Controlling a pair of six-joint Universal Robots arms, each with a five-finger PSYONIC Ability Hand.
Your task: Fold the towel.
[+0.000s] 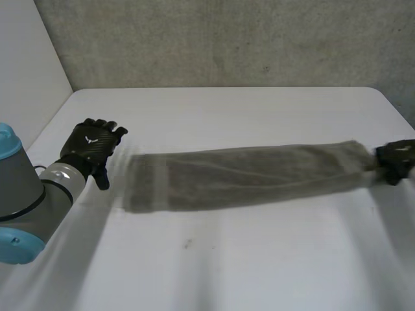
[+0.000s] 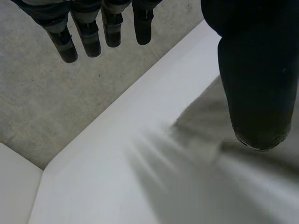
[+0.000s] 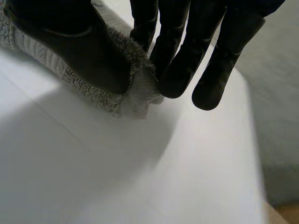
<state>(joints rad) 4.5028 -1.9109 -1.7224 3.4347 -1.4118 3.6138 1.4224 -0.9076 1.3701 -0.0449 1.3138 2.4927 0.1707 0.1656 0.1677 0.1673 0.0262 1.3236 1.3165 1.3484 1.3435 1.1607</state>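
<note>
- Stretching across most of the white table (image 1: 259, 259), the grey towel (image 1: 246, 178) lies as one long, narrow band. It looks already doubled lengthwise, so I judge an end-to-end fold to be what remains.
- Its straightness seems to come from how it is held. One end is gripped at the table's right side and the other lies free, so the cloth runs flat, with few wrinkles to trap in a fold.
- The left arm (image 1: 26, 201) comes in low over the near left corner, which sets its hand level with the towel's free end.
- The left hand (image 1: 91, 148) sits just beside that free end, apart from it. In its wrist view the fingers (image 2: 88, 37) are straight and a little spread, the thumb (image 2: 257, 79) stands well away from them, and nothing is between them. I take it as idle, not about to grasp the end.
- The right hand (image 1: 394, 162) pinches the towel's other end. In its wrist view the thumb lies over the terry edge, pressing it against the curled fingers behind, and the corner bunches between them — a hold that would anchor the band.
- A faint border stripe (image 1: 155, 183) crosses the towel near its free end.
- A small pale emblem (image 1: 89, 138) marks the back of the left hand — a shape, not letters. No label or readable writing shows on the towel.
</note>
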